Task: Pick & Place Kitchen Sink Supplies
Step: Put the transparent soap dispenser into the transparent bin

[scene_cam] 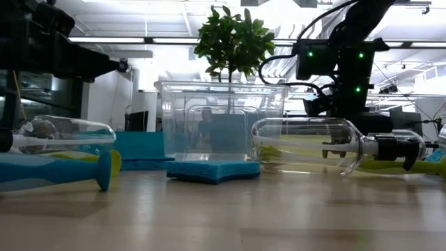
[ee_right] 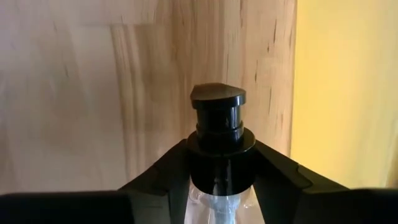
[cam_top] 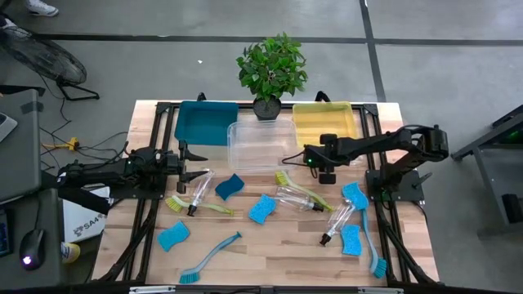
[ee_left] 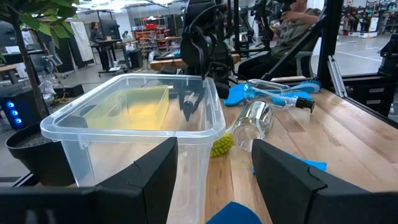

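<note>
My right gripper (ee_right: 221, 155) is shut on a clear bottle with a black pump top (ee_right: 217, 102), above the table next to the yellow bin (cam_top: 323, 122); in the high view the right gripper (cam_top: 327, 163) hides that bottle. My left gripper (cam_top: 194, 167) is open and touches nothing, just beyond a bottle lying on its side (cam_top: 200, 192). Two more bottles (cam_top: 298, 198) (cam_top: 339, 220) lie on the table. Several wavy blue sponges (cam_top: 261, 208) lie flat, with yellow-green brushes (cam_top: 192, 206) and blue brushes (cam_top: 208, 257). My right gripper pinches the bottle at its black collar (ee_right: 221, 142), just behind the pump top, one finger on each side. The fingers point down from above. The pump top points sideways, to the left in the high view, and the clear body (ee_right: 217, 199) runs back under the arm, lifted clear.
The teal bin (cam_top: 204, 122), the clear bin (cam_top: 261, 145) and the yellow bin stand in a row at the far edge, with the potted plant (cam_top: 272, 69) behind them. The left wrist view faces the clear bin (ee_left: 130, 118). Bare wood shows along the near edge (cam_top: 278, 261).
</note>
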